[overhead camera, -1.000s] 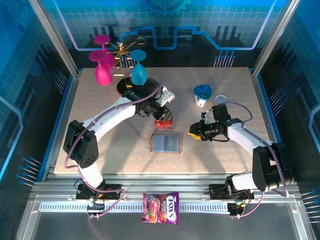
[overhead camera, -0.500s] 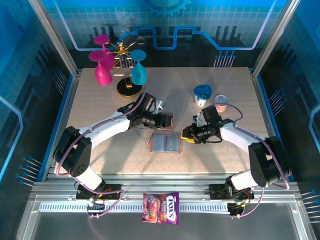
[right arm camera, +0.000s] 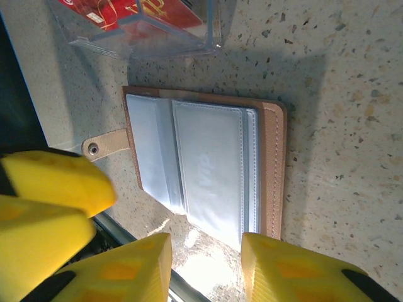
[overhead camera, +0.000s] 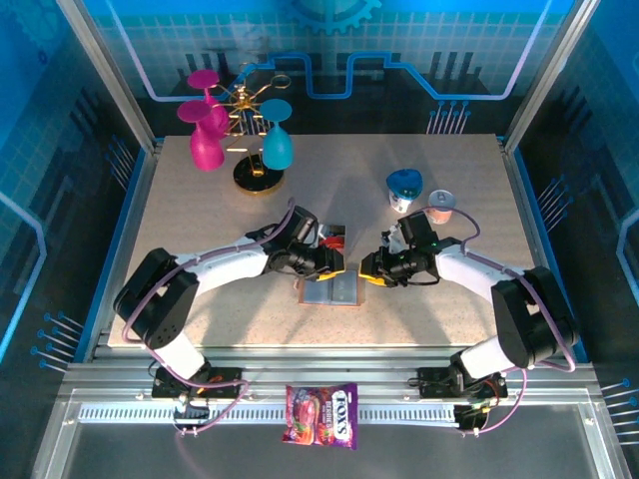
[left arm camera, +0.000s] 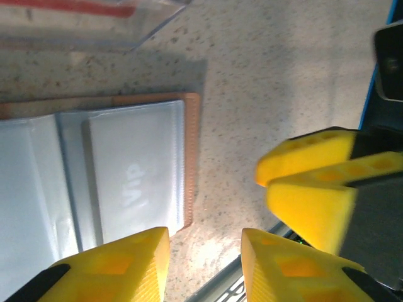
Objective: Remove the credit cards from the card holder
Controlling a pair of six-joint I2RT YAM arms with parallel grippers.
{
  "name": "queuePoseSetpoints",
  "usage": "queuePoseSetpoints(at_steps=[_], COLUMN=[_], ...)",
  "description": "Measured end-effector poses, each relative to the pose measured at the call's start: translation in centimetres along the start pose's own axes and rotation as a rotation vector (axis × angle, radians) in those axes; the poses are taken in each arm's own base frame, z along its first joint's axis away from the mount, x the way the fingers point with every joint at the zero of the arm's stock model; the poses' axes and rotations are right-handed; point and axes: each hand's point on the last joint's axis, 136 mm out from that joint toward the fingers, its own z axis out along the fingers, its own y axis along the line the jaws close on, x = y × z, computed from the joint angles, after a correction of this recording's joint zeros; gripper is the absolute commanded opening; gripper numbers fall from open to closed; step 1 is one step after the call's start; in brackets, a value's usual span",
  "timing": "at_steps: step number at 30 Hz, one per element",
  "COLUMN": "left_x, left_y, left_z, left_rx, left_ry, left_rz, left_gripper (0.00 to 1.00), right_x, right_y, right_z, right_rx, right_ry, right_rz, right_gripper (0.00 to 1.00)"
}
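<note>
Blue walls stand around a speckled table (overhead camera: 419, 314). From the top camera, the card holder (overhead camera: 331, 289) lies open and flat in the middle of the table. Its long side runs left to right, with the pockets facing up. Just behind it sits a clear box (overhead camera: 335, 239) with something red inside. The left gripper (overhead camera: 335, 269) is at the far edge of the holder. The right gripper (overhead camera: 371, 271) is just beside the holder's far right corner. The two grippers are close to each other. Two small cups (overhead camera: 403, 188) stand farther back on the right. A candy packet (overhead camera: 321, 414) lies in front of the table.

From the left wrist camera, the holder (left arm camera: 119, 170) shows grey-blue pockets and a brown edge. The left gripper (left arm camera: 204, 242) has its yellow fingers (left arm camera: 126, 264) apart, and nothing is between them. The right gripper's yellow fingers (left arm camera: 315, 182) are off to the side, past the holder's brown edge.

From the right wrist camera, the holder (right arm camera: 208, 170) lies open with a little snap tab (right arm camera: 104, 146) sticking out from one side. The red cards (right arm camera: 145, 12) lie in the clear box (right arm camera: 189, 34) just past the holder. The right gripper (right arm camera: 206, 245) has its fingers (right arm camera: 289, 264) apart too, and it holds nothing. It hangs beside the holder's far right corner.
</note>
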Motion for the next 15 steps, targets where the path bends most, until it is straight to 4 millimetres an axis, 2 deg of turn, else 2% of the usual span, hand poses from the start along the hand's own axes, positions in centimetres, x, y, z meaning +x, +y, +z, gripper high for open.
queuePoseSetpoints(at_steps=[3, 9, 15], left_x=[0.6, 1.3, 1.6], left_y=[1.0, 1.3, 1.7], left_z=[1.0, 2.8, 3.6], left_rx=[-0.013, -0.003, -0.009], left_ry=[0.022, 0.059, 0.073], left_rz=[-0.034, -0.059, -0.081], left_gripper=[0.35, 0.33, 0.31], right_x=[-0.1, 0.2, 0.4], right_y=[0.0, -0.6, -1.1], right_z=[0.1, 0.8, 1.4], right_rx=[-0.002, 0.007, 0.013], right_ry=[-0.002, 0.015, 0.026], right_rz=[-0.002, 0.006, 0.018], right_gripper=[0.36, 0.35, 0.35])
